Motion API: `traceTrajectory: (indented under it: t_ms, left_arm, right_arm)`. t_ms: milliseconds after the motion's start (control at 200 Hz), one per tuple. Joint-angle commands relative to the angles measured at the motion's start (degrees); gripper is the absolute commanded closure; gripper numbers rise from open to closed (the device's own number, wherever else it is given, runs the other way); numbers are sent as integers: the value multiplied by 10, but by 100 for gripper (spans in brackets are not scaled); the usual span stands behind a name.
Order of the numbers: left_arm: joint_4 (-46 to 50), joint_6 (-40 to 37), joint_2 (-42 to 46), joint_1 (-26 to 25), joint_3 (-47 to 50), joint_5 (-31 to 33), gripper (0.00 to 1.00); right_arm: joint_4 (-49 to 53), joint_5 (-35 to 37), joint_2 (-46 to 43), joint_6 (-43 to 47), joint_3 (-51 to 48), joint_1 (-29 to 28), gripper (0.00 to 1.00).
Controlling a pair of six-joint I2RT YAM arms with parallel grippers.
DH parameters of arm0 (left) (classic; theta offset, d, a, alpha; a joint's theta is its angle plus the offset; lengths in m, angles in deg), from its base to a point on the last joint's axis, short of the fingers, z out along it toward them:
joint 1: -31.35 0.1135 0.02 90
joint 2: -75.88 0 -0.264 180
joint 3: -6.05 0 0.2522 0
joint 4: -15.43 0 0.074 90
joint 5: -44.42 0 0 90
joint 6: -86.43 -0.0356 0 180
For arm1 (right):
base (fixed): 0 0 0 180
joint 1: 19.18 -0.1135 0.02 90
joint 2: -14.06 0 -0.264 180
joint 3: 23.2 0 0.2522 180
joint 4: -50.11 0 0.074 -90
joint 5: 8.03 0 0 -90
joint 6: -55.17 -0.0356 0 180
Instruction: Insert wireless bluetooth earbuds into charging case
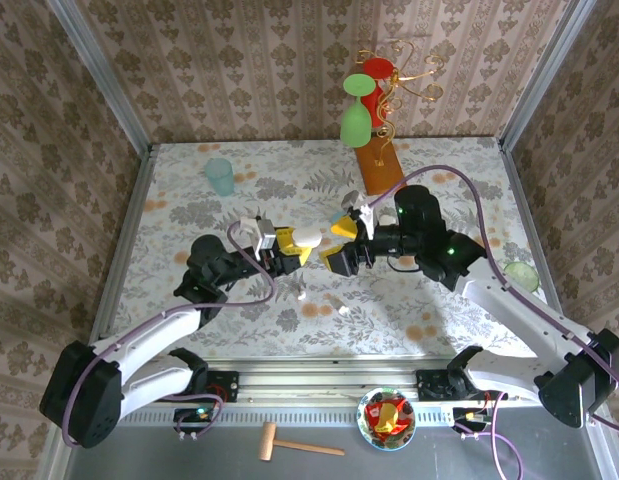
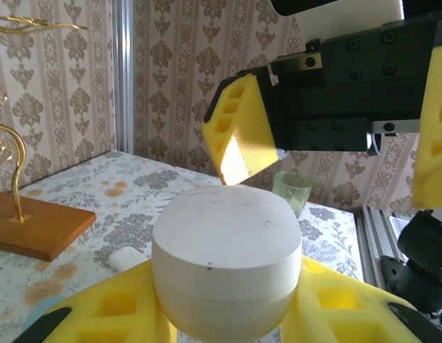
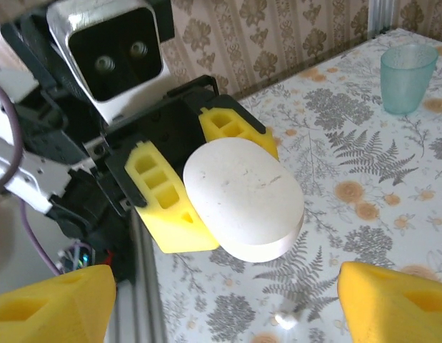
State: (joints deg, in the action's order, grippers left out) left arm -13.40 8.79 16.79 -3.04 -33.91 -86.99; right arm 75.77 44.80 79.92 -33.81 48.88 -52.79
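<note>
The white charging case (image 1: 307,236) is held above the table's middle, lid closed, with my left gripper (image 1: 292,245) shut on its lower half. In the left wrist view the case (image 2: 226,254) sits between the yellow fingers (image 2: 117,311). My right gripper (image 1: 341,244) faces it from the right, open, a little apart from the case. In the right wrist view the case (image 3: 243,196) lies beyond the right gripper (image 3: 224,307), whose jaws are wide apart. Two tiny white earbuds (image 1: 302,295) (image 1: 345,309) lie on the table below; one earbud (image 3: 286,318) shows under the case.
A teal cup (image 1: 220,176) stands at the back left. A wooden stand (image 1: 377,165) with gold wire, holding a green and a red glass, is at the back centre. A green glass cup stands at the right edge. A bowl (image 1: 387,418) and a wooden hammer (image 1: 294,445) rest on the front ledge.
</note>
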Motion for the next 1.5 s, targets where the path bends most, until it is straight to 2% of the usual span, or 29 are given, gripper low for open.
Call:
traceTrajectory:
  t_ms: [0,450,760,1235,1495]
  left_arm:
    - [8,8,13,3,5,-19,74]
    - [4,8,9,3,2,-38,74]
    - [2,-6,7,3,8,-70,76]
    - [31,-39,17,5,11,-80,76]
    - [29,-59,20,5,14,-89,76]
  right_arm:
    - [28,10,16,99,26,-5,18]
    - [22,12,55,106,43,-6,20]
    - [1,40,72,53,53,-4,27]
    - [-1,27,63,12,52,15,29]
    - [-4,54,70,-13,63,20,30]
